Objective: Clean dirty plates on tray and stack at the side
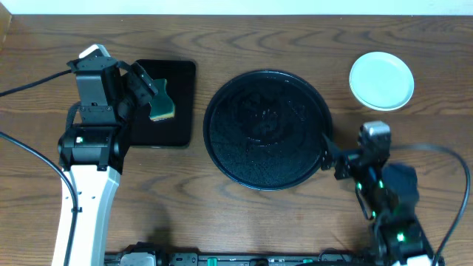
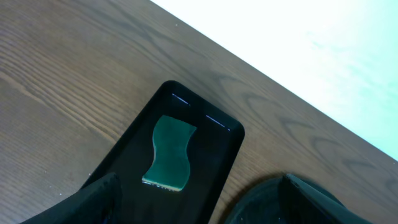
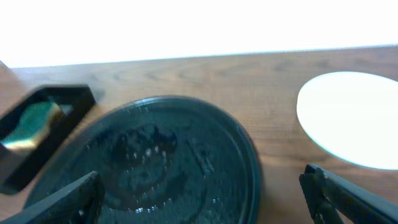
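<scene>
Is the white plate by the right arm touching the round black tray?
Apart. The overhead view shows a strip of bare table between the plate and the rim of the tray.

Surface [image 1: 244,222]: carries all items listed.
Tray [image 1: 267,170]: middle of the surface, nothing lying on it.
Small rectangular tray [image 1: 181,122]: left of the tray, just beside it, not touching.
Sponge [image 1: 161,103]: lying flat in the small rectangular tray, about its middle.
Plates [image 1: 381,80]: right of the tray and behind it, on the surface, apart from its rim; number in the stack cannot be told.
</scene>
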### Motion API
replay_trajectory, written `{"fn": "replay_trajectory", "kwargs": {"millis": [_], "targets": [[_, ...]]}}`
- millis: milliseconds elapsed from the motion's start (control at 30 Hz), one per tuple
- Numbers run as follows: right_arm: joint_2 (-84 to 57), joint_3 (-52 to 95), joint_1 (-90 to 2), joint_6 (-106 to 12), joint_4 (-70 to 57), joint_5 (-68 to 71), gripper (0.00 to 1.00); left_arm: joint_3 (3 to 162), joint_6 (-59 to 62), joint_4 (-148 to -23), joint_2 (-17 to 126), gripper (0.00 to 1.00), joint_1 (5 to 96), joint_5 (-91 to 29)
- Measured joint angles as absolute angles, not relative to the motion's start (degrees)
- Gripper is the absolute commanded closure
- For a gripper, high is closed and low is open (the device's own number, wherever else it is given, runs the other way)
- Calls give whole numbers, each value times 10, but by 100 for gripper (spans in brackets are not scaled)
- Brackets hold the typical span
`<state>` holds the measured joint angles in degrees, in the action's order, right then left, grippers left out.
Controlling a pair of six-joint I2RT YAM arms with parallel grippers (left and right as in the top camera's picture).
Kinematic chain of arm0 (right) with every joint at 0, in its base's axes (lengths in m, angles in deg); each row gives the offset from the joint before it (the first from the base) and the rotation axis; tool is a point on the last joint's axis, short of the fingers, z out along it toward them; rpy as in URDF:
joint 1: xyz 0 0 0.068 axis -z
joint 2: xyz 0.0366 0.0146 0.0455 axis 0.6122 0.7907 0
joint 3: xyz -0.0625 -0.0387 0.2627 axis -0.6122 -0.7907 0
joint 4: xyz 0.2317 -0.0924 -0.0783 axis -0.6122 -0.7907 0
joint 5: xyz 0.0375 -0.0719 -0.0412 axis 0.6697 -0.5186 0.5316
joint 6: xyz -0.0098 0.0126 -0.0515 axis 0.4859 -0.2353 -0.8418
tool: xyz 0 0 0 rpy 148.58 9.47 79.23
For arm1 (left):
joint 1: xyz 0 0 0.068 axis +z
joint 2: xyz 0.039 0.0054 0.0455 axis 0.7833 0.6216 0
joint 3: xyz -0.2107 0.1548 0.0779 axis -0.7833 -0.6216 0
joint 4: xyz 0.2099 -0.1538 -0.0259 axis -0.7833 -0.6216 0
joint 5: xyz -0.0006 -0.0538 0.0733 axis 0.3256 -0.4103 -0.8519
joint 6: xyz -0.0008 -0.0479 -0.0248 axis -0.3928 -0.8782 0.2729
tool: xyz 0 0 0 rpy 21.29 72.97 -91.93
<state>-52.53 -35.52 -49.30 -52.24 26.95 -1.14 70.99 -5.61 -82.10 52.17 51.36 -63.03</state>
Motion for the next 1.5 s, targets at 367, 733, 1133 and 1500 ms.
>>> {"fn": "replay_trajectory", "kwargs": {"millis": [367, 733, 1133, 1500], "targets": [[-747, -511, -450, -524, 299, 3, 1, 710, -56, -821, 522, 19, 514, -630], [-835, -522, -392, -524, 224, -4, 1, 710, -56, -821, 522, 19, 514, -630], [-837, -522, -367, -603, 224, -10, 1, 710, -56, -821, 522, 19, 514, -630], [-837, -522, -367, -660, 224, -11, 1, 710, -56, -821, 522, 19, 514, -630]]}}
